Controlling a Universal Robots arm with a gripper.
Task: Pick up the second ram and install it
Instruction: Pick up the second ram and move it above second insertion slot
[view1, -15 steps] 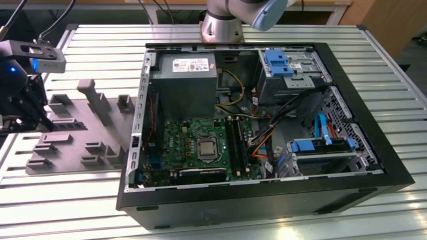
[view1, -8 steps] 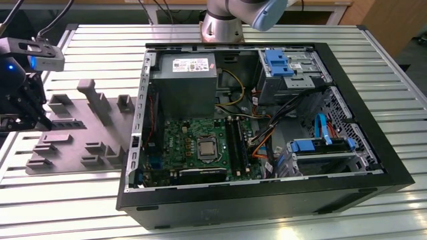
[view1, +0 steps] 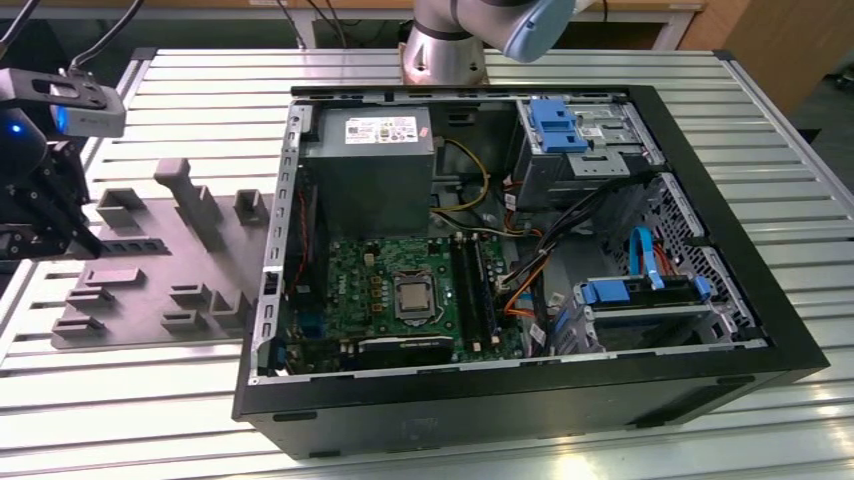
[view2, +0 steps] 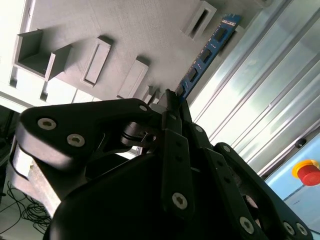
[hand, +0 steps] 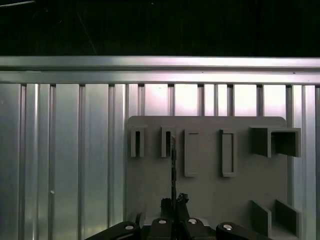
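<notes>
Ribbed aluminium slats make up the surface (view1: 147, 400), pale and shiny, with straight grooves running its length. On it stand one open black computer case (view1: 534, 410) and, at the exterior view's left, one flat matte grey tray (view1: 147, 290) with blocky raised holders. In the first wrist view the tray carries a row of four narrow slotted holders, with larger open-sided brackets beside them. Inside the case lie one green motherboard (view1: 367, 270), one grey metal power supply box (view1: 367, 170) and blue plastic drive brackets (view1: 554, 125). One red button (view2: 307, 172) on a yellow base sits at the edge of the second wrist view.

One second ram (view2: 207, 55) is in sight: a long, thin, flat blue strip, with at least three dark rectangular chips in a row along its face. In the first wrist view it appears edge-on as a fine dark line. The tool (view2: 172, 96), made of black jointed links with bright screws, is clenched on one end of the strip, which juts out from its tips over the grey tray near the narrow holders. Whether the far end touches the tray cannot be told.
</notes>
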